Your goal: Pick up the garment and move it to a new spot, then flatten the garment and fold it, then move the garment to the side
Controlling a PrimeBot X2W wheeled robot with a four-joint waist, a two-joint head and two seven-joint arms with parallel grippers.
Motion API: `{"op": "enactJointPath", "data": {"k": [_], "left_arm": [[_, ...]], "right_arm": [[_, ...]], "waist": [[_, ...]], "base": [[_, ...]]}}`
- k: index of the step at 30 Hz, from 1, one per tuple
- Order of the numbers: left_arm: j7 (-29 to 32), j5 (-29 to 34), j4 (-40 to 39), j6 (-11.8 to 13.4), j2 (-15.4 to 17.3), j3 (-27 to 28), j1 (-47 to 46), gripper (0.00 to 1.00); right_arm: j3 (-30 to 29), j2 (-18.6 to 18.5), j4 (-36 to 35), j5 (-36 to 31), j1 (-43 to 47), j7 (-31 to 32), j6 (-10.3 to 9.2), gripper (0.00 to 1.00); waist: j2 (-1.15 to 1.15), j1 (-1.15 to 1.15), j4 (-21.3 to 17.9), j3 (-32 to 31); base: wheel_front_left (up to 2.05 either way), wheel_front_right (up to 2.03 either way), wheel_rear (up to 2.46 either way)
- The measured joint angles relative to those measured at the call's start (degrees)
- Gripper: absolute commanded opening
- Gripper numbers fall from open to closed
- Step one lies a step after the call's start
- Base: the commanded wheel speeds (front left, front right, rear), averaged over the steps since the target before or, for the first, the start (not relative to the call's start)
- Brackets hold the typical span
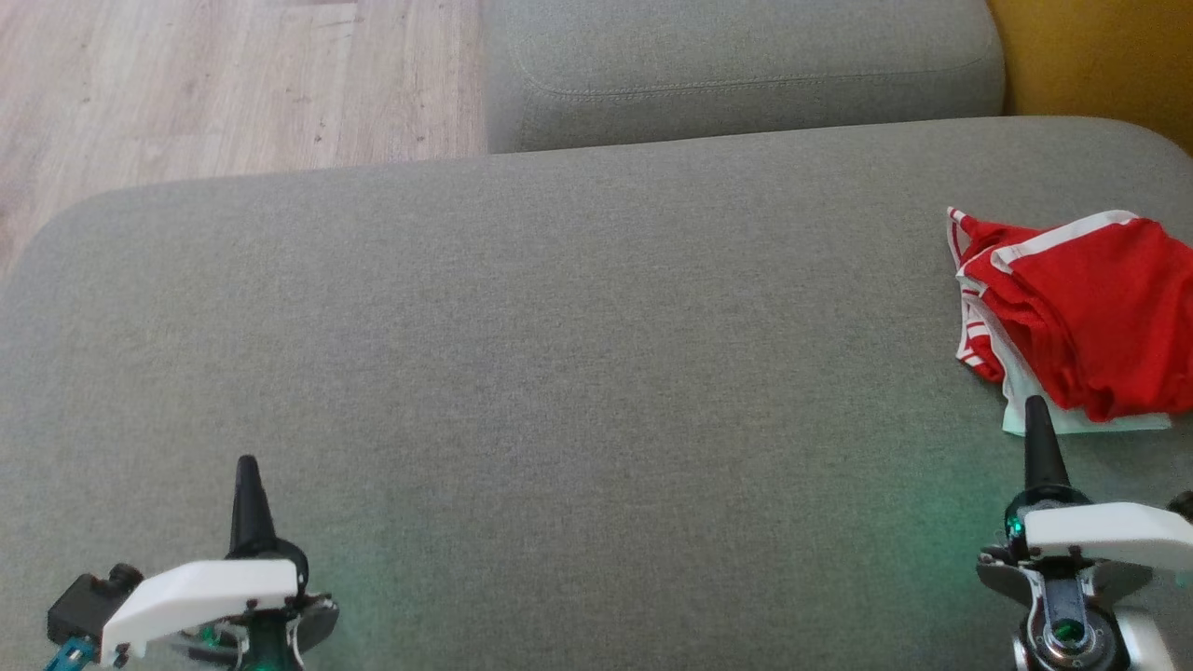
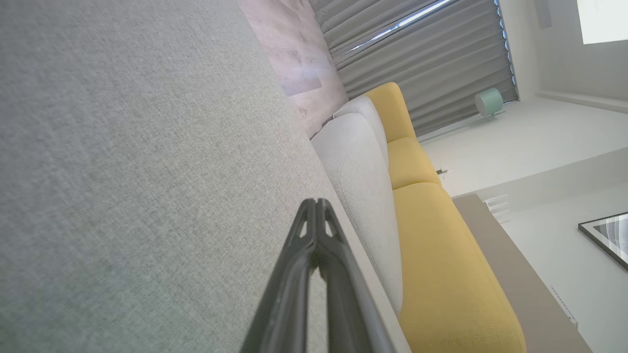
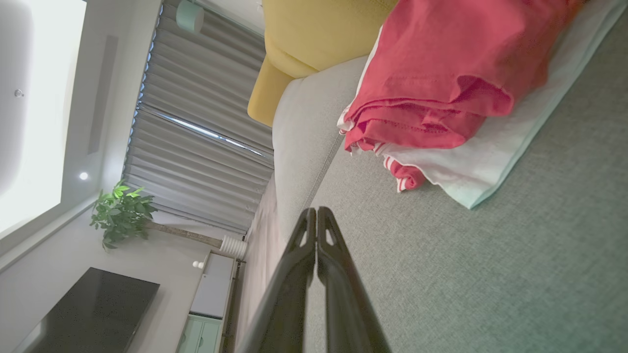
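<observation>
A folded red garment (image 1: 1090, 308) with white stripes and a pale lining lies at the right edge of the grey sofa seat (image 1: 559, 326). In the right wrist view the same garment (image 3: 441, 78) lies in the upper right. My right gripper (image 1: 1036, 410) is shut and empty, its tip just short of the garment's near pale hem. My left gripper (image 1: 247, 466) is shut and empty too, low on the left, far from the garment. In both wrist views the fingertips (image 2: 316, 203) (image 3: 316, 212) press together over bare fabric.
A grey back cushion (image 1: 736, 65) runs behind the seat, with a yellow cushion (image 1: 1100, 56) at the far right. Wooden floor (image 1: 214, 84) lies beyond the seat's far left edge. The wide grey seat stretches between the grippers.
</observation>
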Motion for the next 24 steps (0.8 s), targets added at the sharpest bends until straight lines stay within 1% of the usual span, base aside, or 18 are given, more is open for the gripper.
{"op": "enactJointPath", "data": {"k": [24], "left_arm": [[4.0, -13.0, 0.5, -1.6, 0.0, 2.1, -0.1, 0.00]], "right_arm": [[-1.3, 0.0, -0.4, 15.3, 0.0, 3.7, 0.00, 0.00]], "waist": [[0.00, 0.00, -0.4, -0.5]], "base": [[0.00, 0.00, 0.00]]}}
